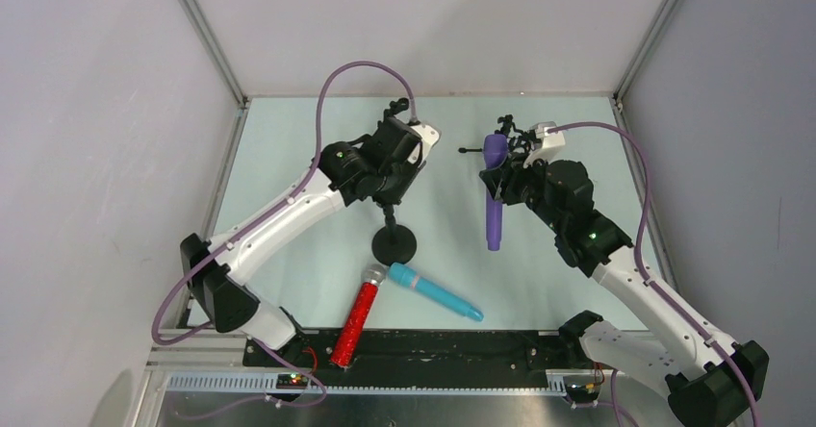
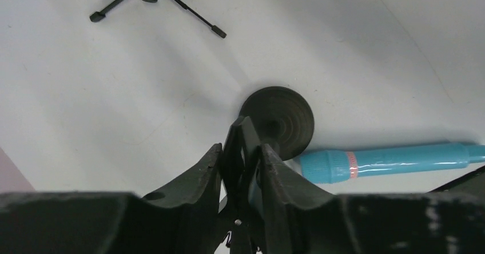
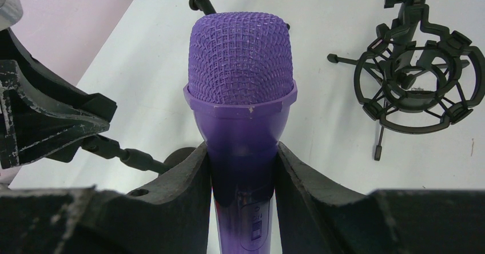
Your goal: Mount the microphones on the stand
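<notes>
A black stand with a round base (image 1: 395, 245) rises at the table's middle. My left gripper (image 1: 392, 194) hangs over it, shut on the stand's top clip (image 2: 243, 151); the base (image 2: 281, 119) shows below the fingers. My right gripper (image 1: 500, 183) is shut on the purple microphone (image 1: 494, 196), gripping just under its mesh head (image 3: 240, 65), and holds it above the table to the right of the stand. The red microphone (image 1: 355, 321) and the teal-blue microphone (image 1: 435, 292) lie on the table in front of the stand, heads almost touching. The teal one (image 2: 389, 161) lies right beside the base.
A small black tripod with a shock-mount ring (image 3: 413, 88) stands at the back of the table behind my right gripper; another small tripod's legs (image 2: 154, 2) show in the left wrist view. Grey walls close in the table on three sides.
</notes>
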